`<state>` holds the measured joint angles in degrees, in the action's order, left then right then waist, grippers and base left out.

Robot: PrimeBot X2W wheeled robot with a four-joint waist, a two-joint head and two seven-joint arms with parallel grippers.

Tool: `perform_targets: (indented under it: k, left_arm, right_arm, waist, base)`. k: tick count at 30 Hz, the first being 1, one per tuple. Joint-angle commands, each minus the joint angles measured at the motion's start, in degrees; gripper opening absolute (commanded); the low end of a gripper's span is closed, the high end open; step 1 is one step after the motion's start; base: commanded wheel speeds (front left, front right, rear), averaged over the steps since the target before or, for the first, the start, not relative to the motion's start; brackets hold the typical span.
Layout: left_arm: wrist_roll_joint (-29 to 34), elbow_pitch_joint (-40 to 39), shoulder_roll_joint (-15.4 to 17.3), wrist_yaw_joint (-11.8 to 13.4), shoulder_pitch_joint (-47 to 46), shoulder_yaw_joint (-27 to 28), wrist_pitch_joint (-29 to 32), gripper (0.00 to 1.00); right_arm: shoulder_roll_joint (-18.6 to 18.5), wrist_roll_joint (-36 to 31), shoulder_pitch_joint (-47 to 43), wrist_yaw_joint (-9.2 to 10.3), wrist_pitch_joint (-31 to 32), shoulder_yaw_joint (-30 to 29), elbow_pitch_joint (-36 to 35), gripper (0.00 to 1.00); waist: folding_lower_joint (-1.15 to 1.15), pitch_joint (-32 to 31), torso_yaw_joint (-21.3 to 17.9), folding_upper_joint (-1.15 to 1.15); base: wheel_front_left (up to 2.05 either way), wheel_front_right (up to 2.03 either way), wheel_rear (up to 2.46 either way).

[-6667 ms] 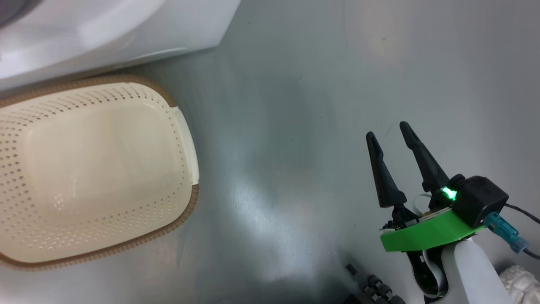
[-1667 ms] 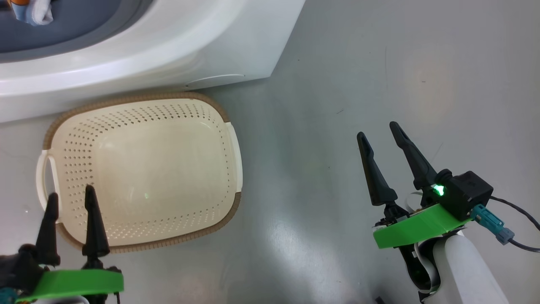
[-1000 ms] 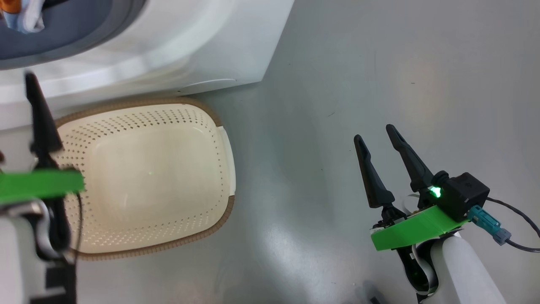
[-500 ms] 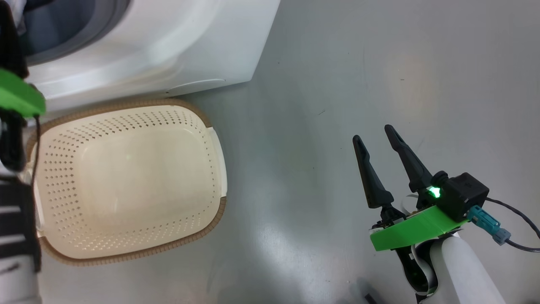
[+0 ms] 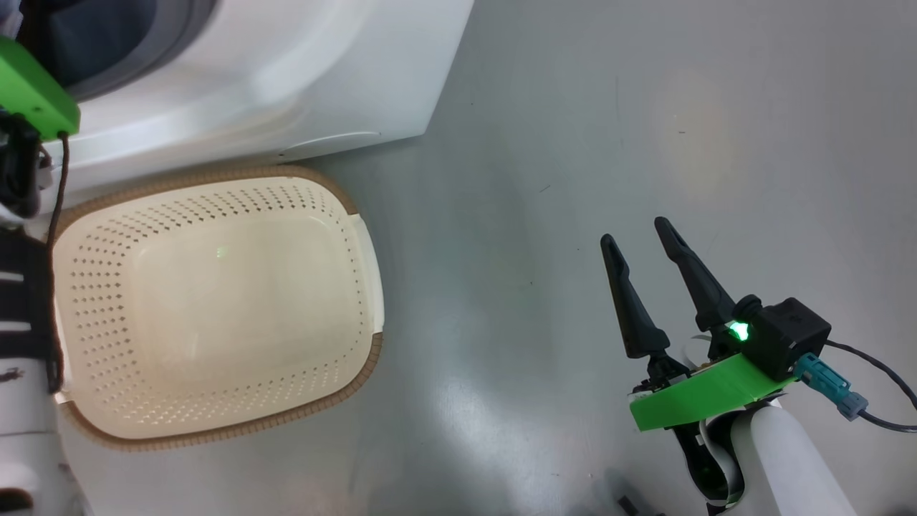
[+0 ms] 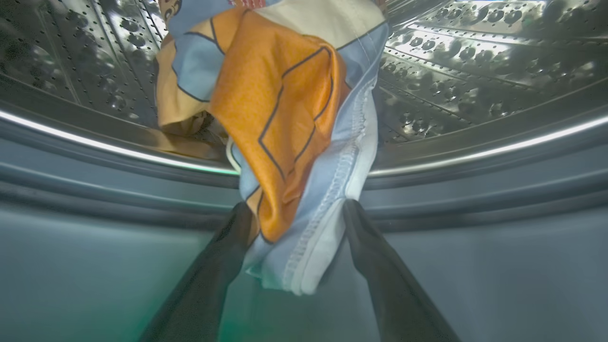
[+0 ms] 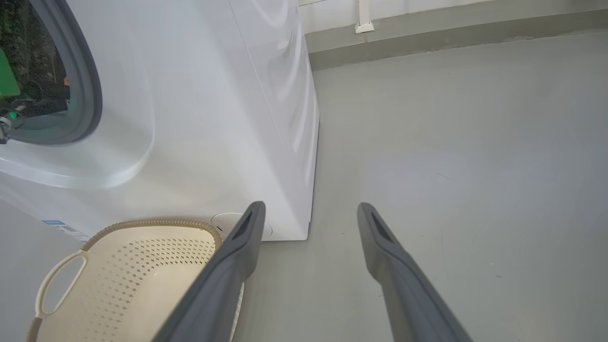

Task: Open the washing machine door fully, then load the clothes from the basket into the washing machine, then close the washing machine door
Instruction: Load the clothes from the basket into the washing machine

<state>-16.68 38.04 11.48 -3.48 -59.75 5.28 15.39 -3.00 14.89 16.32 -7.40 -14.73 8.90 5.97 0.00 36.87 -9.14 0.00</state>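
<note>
Holds the left claw (image 6: 297,205) released at the mouth of the washing machine (image 7: 213,118), the clothes (image 6: 280,95) draped over the drum lip (image 6: 475,156) between its spread fingers (image 6: 213,275), and hangs the right claw (image 5: 634,231) released over the floor (image 5: 537,143), well right of the basket (image 5: 100,308) just beside the machine's front.

The basket (image 5: 215,301) and the washing machine (image 5: 286,79) are seen steeply from above in the head view; both are shared with the low right wrist view. The drum (image 6: 475,61) is seen from very near in the left wrist view.
</note>
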Motion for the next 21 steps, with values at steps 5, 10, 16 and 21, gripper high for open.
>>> perform_targets:
  k: [5,10,16,21]
  left_arm:
    - [0.7,2.5,2.3,0.9,-2.7,-0.5,0.1,1.00]
    - [1.5,4.3,2.5,0.9,-4.3,-1.2,-5.2,0.00]
    - [3.2,5.7,3.6,0.8,-6.1,-2.6,-11.8,0.00]
    - [4.0,6.4,4.0,0.1,-8.3,-3.7,-17.7,0.00]
  right_arm:
    - [0.1,1.0,-1.9,-0.09,-0.3,1.9,-1.0,1.00]
    - [0.1,1.3,-1.9,-0.09,-0.3,1.8,-0.9,1.00]
    - [0.1,1.4,-1.9,-0.09,-0.3,1.6,-0.5,1.00]
    - [0.1,1.3,-1.9,-0.09,-0.3,1.9,-0.4,1.00]
  waist:
    - [0.00,0.4,-0.6,0.00]
    - [0.00,0.8,-0.9,0.00]
    - [0.00,0.8,-0.4,0.00]
    - [0.00,0.8,-0.1,0.00]
  base:
    - [0.00,0.00,0.00]
    - [0.00,0.00,0.00]
    - [0.00,0.00,0.00]
    - [0.00,0.00,0.00]
